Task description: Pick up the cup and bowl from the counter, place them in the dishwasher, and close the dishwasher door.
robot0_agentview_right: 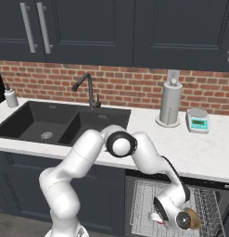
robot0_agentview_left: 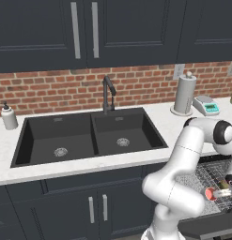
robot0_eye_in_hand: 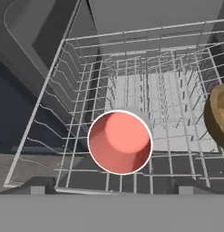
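the small squat pale cup with the red top (robot0_eye_in_hand: 120,142) lies in the silver wire rack (robot0_eye_in_hand: 131,90) of the open dishwasher (robot0_agentview_right: 213,185), red face turned up toward the hand camera, and the tool (robot0_eye_in_hand: 111,188) hangs just above it with its tips spread wide on either side, pinching nothing. the tan-brown wooden-looking bowl (robot0_eye_in_hand: 219,115) sits in the same rack, near the cup at the rack's side.

the main risk, as i judge it, is the retreat: a spread finger could snag a wire or nudge the cup and tip it against the bowl if the hand lifts at a slant. the cup looks light and round, so it could roll between the wires. the dark grey door is down; shutting it with the rack pulled out could jam the rack or shake both pieces loose.

the white speckled stone desk (robot0_agentview_left: 159,119) carries a black double sink (robot0_agentview_left: 89,136), a paper-towel roll (robot0_agentview_left: 184,93), a small scale (robot0_agentview_left: 206,106) and a white soap bottle (robot0_agentview_left: 8,117). behind runs red brick, with dark cabinets above and below.
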